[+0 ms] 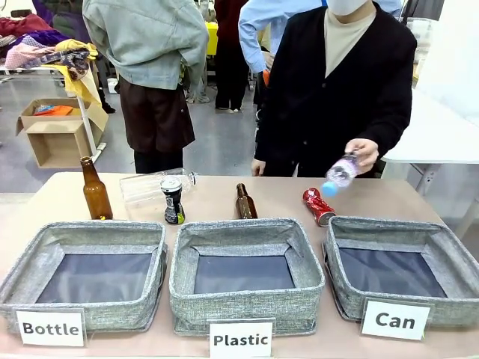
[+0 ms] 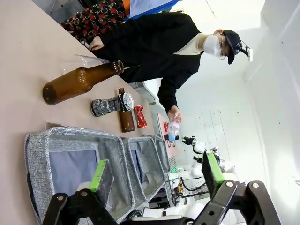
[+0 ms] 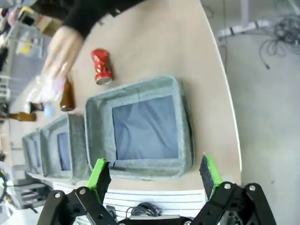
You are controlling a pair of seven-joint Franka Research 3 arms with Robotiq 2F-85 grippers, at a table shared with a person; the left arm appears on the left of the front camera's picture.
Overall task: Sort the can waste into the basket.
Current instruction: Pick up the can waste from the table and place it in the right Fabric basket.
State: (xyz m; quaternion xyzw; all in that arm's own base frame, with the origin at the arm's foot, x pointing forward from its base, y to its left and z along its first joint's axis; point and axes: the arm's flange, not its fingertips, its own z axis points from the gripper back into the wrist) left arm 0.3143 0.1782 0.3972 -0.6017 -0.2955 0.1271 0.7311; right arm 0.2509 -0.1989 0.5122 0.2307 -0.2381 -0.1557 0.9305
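Across the surface [image 1: 281, 188] from the person, three grey baskets sit in a row along the near edge. The one on the robot's right, the Can basket [image 1: 389, 223], has a white card [image 1: 395, 320] reading "Can" in front of it, and nothing lies on its dark base. The crushed red can [image 1: 318, 206] lies on its side just beside that basket's far corner, toward the middle of the row. The black can [image 1: 173, 200] stands upright well to the left, behind the gap between the other two baskets, with a clear bottle [image 1: 150, 185] lying on its side right behind it. Two brown bottles are in the same back row, a taller one [image 1: 95, 191] standing at the far left and a shorter one [image 1: 245, 202] lying on its side near the middle.

The person's hand [image 1: 364, 153] holds a small plastic bottle [image 1: 340, 173] with a blue cap, tilted above the surface beyond the red can.

Seen from its own wrist, the left claw [image 2: 155, 166] is spread wide and holds nothing. The right claw [image 3: 153, 168] also gapes wide and empty, hanging above the near wall of the Can basket.
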